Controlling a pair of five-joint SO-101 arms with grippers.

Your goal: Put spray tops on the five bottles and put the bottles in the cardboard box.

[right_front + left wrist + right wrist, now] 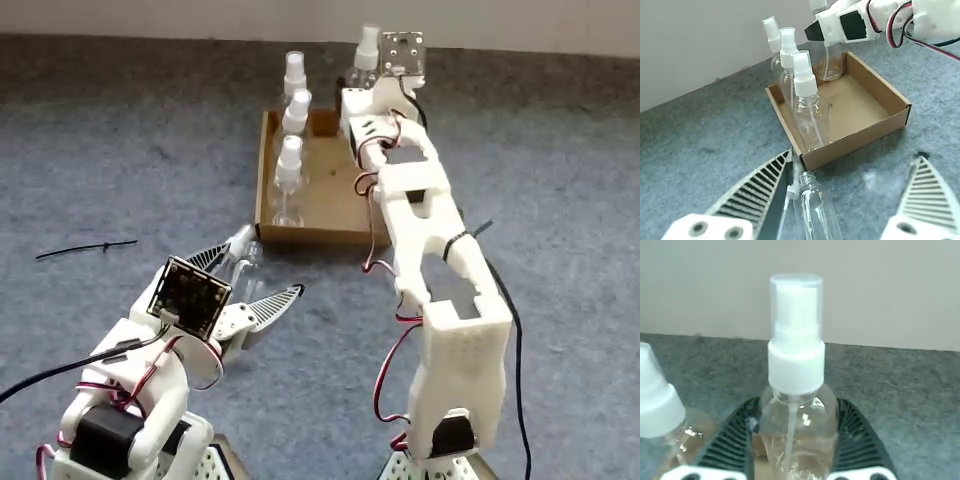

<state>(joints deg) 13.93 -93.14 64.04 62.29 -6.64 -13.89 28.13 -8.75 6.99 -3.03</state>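
You've got a grey, carpet-textured surface against a plain pale wall. There's a shallow brown cardboard box, with three clear round bottles with white spray tops in a row along one wall. Right gripper: ribbed fingers clamped on a fourth capped bottle at the box's far corner. Left gripper: fingers spread wide around the fifth bottle, which lies on the surface just outside the box. The left wrist view shows its neck bare; a white top lies loose beside it.
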